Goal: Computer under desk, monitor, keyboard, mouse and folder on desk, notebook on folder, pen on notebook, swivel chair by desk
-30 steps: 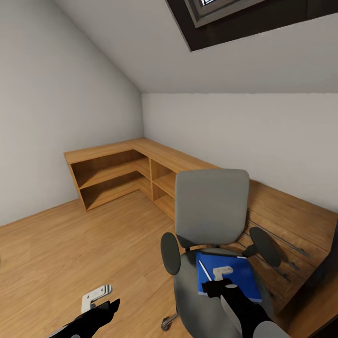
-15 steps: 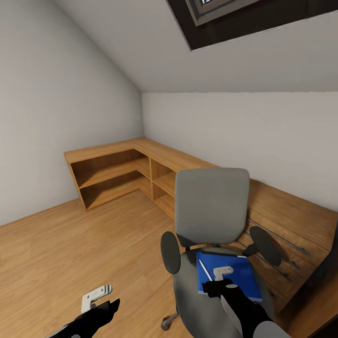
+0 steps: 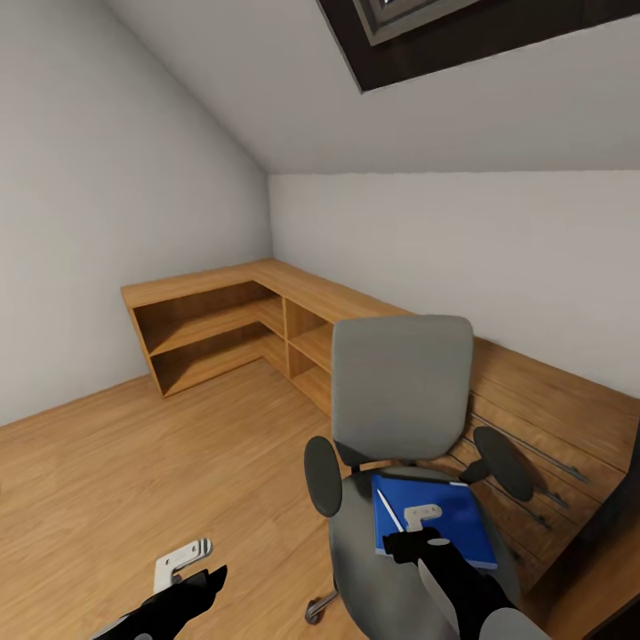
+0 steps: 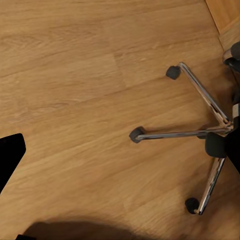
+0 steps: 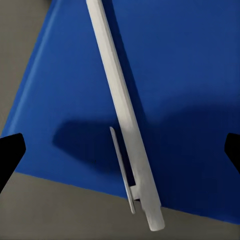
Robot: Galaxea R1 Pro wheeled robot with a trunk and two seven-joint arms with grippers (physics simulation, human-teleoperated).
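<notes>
1. The left gripper (image 3: pixel 182 564) hangs low over the bare wooden floor (image 3: pixel 133 462), at the lower left of the head view. A pale bracket shows above the black arm, but whether the fingers are spread or closed cannot be told. In the left wrist view one black fingertip (image 4: pixel 10 157) sits at the edge, above the floor planks (image 4: pixel 75 75).
2. A low wooden corner shelf unit (image 3: pixel 222 329) runs along the two back walls, well apart from the left gripper.
3. The swivel chair (image 3: pixel 400 391) stands right of centre, with a grey backrest, dark armrests (image 3: pixel 322 477) and a grey seat. Its chrome star base with black castors (image 4: pixel 200 132) shows in the left wrist view.
4. A blue notebook or folder (image 3: pixel 453 520) lies flat on the chair seat; which of the two it is cannot be told. A white pen (image 3: pixel 388 510) lies on its near left part.
5. The right gripper (image 3: pixel 420 514) hovers just above the blue cover, beside the pen. In the right wrist view its two black fingertips (image 5: pixel 10 150) stand wide apart at the two edges, released, with the pen (image 5: pixel 122 115) and the blue cover (image 5: pixel 185 75) between them; nothing is grasped.
6. A wooden panelled surface with thin dark rods (image 3: pixel 542 418) lies right of the chair, along the wall.
</notes>
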